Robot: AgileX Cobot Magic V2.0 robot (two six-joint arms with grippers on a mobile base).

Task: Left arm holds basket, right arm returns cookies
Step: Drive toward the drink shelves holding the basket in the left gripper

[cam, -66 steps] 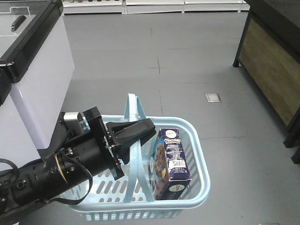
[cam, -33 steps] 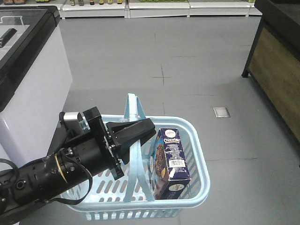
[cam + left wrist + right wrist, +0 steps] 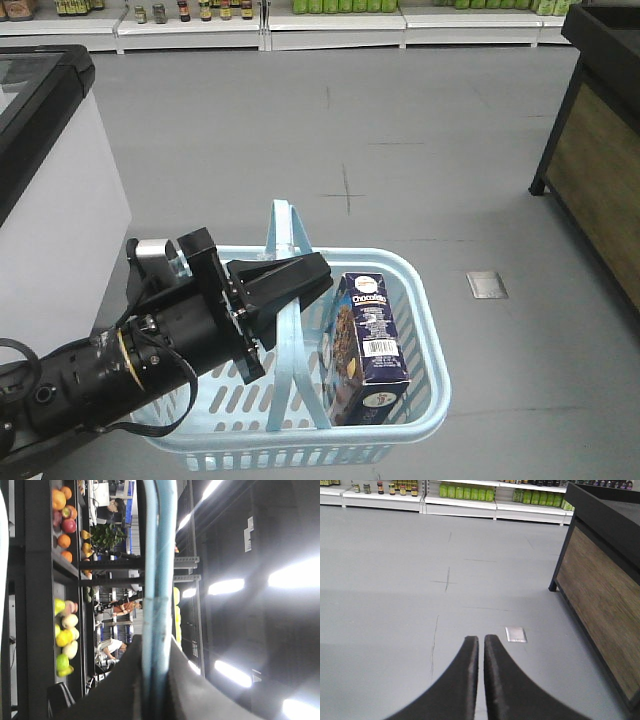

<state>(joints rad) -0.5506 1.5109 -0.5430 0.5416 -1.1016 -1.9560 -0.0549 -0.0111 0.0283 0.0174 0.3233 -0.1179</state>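
L gripper (image 3: pixel 318 275): clamped on both looped handles (image 3: pixel 156 555) of basket (image 3: pixel 428 330). L wrist cam shows the blue straps running between the two dark fingers, no gap seen.
L arm (image 3: pixel 150 350): reaches in over basket's left rim.
R gripper (image 3: pixel 480 641): fingers pressed nearly together, only a sliver between, nothing held. Aimed at bare floor (image 3: pixel 395 580).
Cookies (image 3: pixel 368 340): inside basket, right half, propped on end with barcode face up. Just beside handles, apart from L gripper.
Around basket: floor plate (image 3: pixel 487 284) beyond right rim; white cabinet (image 3: pixel 50 200) beyond left rim; shelves w/ bottles (image 3: pixel 330 12) well beyond far rim; wood-faced counter (image 3: pixel 600 170) far to the right.
Progress: hold step looks done. Return step not begun, since box sits in basket and R gripper is empty. Left to do, by my read: R reach into basket, grip box, lift out, put it back. Early stage.
Front cam only: basket, cookies and L arm together. No R arm in it, so R gripper's place rel. to basket: can't tell.
L wrist cam only: the grip contact itself; fruit shelf (image 3: pixel 62 525) behind handles; no box.
R wrist cam only: R fingers; no basket or cookies in frame.
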